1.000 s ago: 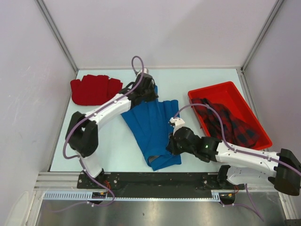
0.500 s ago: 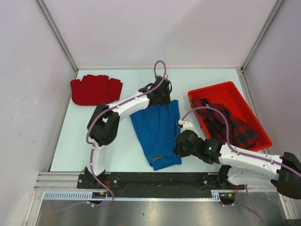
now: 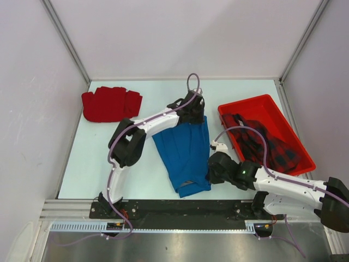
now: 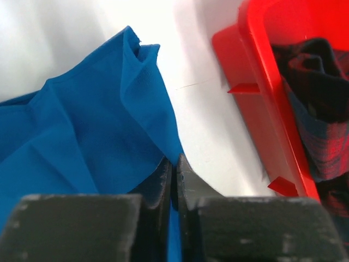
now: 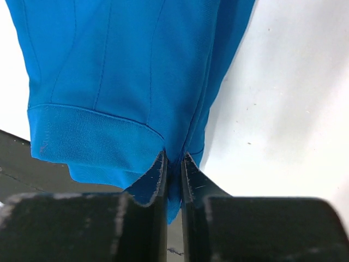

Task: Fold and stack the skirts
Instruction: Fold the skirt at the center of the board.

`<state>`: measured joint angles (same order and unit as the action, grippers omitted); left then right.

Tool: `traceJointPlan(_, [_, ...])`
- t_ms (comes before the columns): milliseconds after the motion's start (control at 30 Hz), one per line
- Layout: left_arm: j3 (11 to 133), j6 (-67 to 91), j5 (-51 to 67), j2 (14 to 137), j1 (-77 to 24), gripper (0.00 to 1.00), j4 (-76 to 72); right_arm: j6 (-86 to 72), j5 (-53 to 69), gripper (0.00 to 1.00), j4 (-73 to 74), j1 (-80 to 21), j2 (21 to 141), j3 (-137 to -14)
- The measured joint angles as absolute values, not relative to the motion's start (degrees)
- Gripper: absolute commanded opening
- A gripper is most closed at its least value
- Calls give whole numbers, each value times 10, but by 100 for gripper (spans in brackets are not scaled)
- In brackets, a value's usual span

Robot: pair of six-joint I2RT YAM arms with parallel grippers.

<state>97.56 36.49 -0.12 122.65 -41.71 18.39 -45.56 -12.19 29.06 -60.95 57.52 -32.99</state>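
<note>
1. The left gripper (image 4: 174,164) is clamped shut on the far hem of the blue skirt (image 3: 182,153). The right gripper (image 5: 173,158) pinches the skirt's waistband edge, close to the arm bases.
2. The skirt lies mid-table as a broad tapered panel, with both grips on its right edge. Bare table (image 3: 92,164) lies open to its left, and its far right corner sits near the wall of the red tray (image 3: 248,102).
3. A second ago the skirt was fanned wide and the left gripper was further left. It has swung right, bringing the cloth over lengthwise.
4. The plaid skirt (image 3: 267,142) lies bunched inside the tray. The red skirt (image 3: 110,103) lies at the far left corner, well apart.
</note>
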Motion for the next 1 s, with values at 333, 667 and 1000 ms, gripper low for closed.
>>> traceJointPlan(333, [983, 345, 19, 1227, -420, 100, 167, -439, -96, 76, 327, -589, 508, -326])
traceJointPlan(667, [880, 323, -14, 1021, -420, 100, 163, -369, 28, 100, 182, -583, 494, -344])
traceJointPlan(1000, [667, 320, -49, 829, -325, 100, 151, -392, 220, 100, -97, -615, 799, -365])
